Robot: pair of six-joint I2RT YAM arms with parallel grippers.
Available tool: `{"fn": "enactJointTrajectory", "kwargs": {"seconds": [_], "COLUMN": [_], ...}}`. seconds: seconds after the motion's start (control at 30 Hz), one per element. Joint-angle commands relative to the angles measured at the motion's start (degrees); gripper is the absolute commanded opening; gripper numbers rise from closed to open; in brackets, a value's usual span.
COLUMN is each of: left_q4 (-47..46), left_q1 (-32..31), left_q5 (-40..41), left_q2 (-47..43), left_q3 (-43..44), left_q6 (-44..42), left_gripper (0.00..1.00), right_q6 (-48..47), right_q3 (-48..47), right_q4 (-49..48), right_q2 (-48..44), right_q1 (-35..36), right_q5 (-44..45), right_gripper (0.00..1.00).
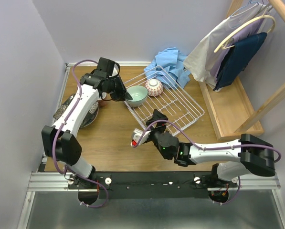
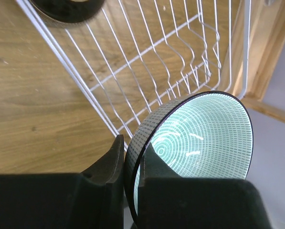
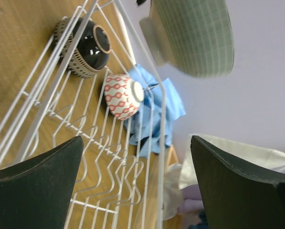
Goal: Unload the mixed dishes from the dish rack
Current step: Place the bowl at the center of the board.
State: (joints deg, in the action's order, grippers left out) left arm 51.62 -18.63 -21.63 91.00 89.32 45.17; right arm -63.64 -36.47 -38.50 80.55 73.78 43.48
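Plainly, the left gripper (image 2: 132, 149) was clamped on the rim of the pale green bowl (image 2: 202, 143), one finger inside the lip and one outside, with the bowl held nearly upright. In the top view the bowl hung over the 10 o'clock side of the dish rack (image 1: 180, 107). From the right wrist it showed from below, apparently above the wire rim rather than resting on it.

The step in hand looked like carrying this bowl out to the table (image 1: 113, 138). A rim pinch on glazed ceramic is a thin hold, so the carry would want to be slow, with no wrist roll to set the bowl swinging. Its foot should clear the rack's side wire before any travel toward 8 o'clock, where the stack of plates (image 1: 91, 116) lay. Lowering it over bare wood beside that stack before letting go seemed the safe choice.

The brown bowl (image 3: 87, 47) sat at the rack's edge close under the path; whether inside the wire or just outside I could not tell. The pink bowl (image 1: 154, 87) sat inside the rack at 2 o'clock of the green one. The right gripper (image 3: 136, 143) stood spread wide with nothing between its fingers, near the rack's 7 o'clock corner, and would do best to hold off.
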Motion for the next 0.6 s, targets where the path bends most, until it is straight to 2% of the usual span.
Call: {"fn": "enactJointTrajectory", "kwargs": {"seconds": [0.0,0.3,0.43,0.57], "left_q4": [-2.5,-14.5,-19.8,-25.1], "left_q1": [0.8,3.1,4.6,5.6], "left_q5": [11.0,27.1,29.7,31.1], "left_q2": [-5.7,-23.3,-31.8,-36.5], "left_q3": [-1.1,-23.5,-36.9,-46.8], "left_q6": [-4.3,-3.5,-0.4,4.2], "left_gripper": [0.00,0.00,0.00,0.00], "right_q6": [13.5,31.5,40.8,48.0], "right_q3": [-4.8,-12.6,-15.3,-17.1], "right_q4": [13.7,31.6,38.0,42.2], "right_q2": [-3.7,-4.2,-4.3,-4.9], "right_q1": [0.0,-0.3,-1.4,-4.1], "right_q5": [0.4,-0.7,-2.3,-4.4], "right_gripper": [1.00,1.00,1.00,1.00]}}
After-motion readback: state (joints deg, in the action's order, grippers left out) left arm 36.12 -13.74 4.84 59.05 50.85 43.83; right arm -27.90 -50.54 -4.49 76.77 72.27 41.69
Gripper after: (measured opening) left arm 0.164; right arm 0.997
